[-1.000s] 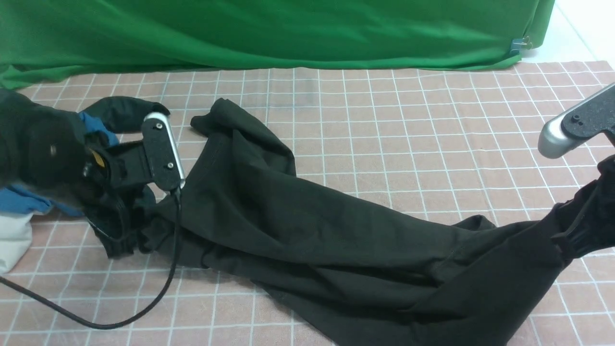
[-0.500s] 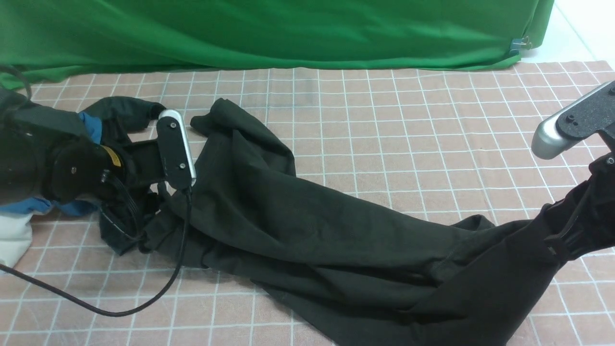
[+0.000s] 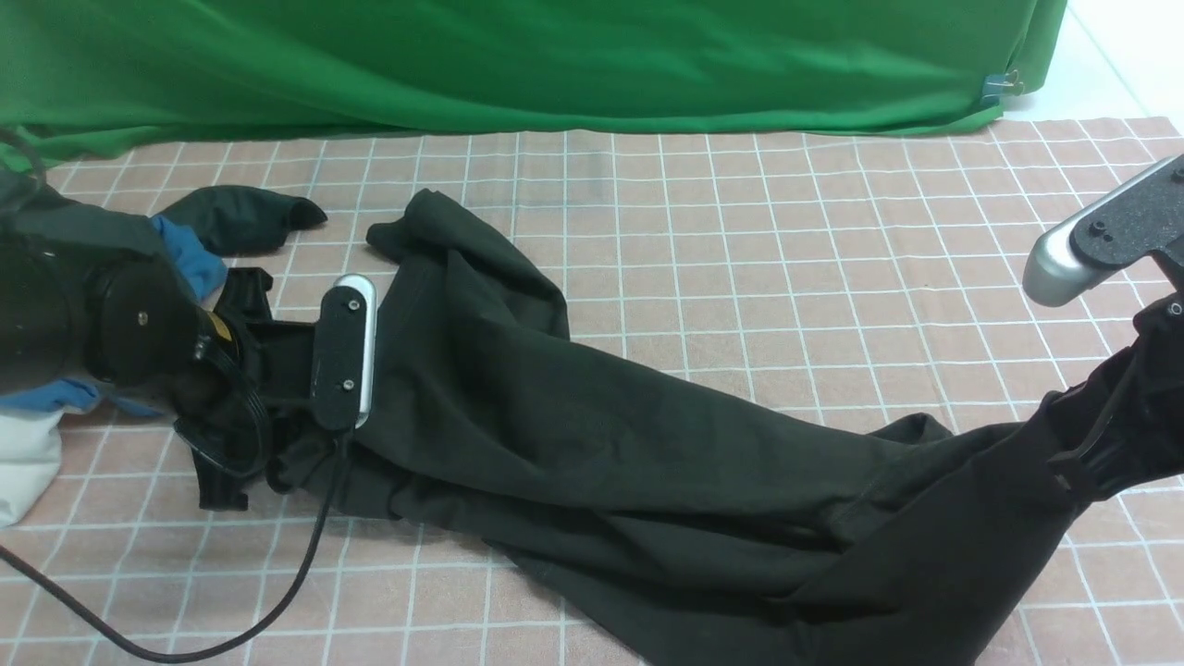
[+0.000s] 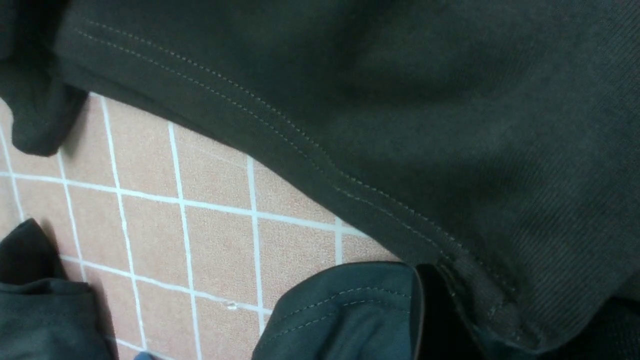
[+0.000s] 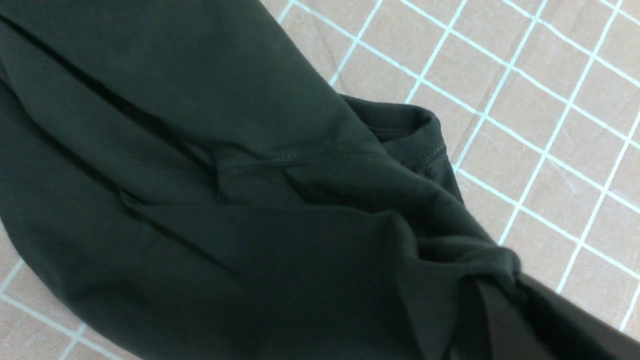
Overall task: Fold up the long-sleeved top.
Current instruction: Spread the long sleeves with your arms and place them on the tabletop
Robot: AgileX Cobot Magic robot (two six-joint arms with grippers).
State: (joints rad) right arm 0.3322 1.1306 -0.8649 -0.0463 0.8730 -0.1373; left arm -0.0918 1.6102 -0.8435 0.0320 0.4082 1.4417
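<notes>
- Black long-sleeved top sprawls over checked cloth, from 10 o'clock to 4 o'clock.
- right claw is clamped on its lifted 3 o'clock end, fingers buried in the fabric.
- left claw sits at its 9 o'clock edge; jaws are about half open.
- Both wrist views show a stitched hem.

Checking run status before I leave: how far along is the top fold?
Done: nothing; the long-sleeved top lies crumpled across the checked cloth, no fold visible. In hand: the right gripper is shut on a bunch of its right end, lifted off the cloth; the left gripper is at the stitched hem on the left, grip unclear. Left: spreading it flat, then every fold.
</notes>
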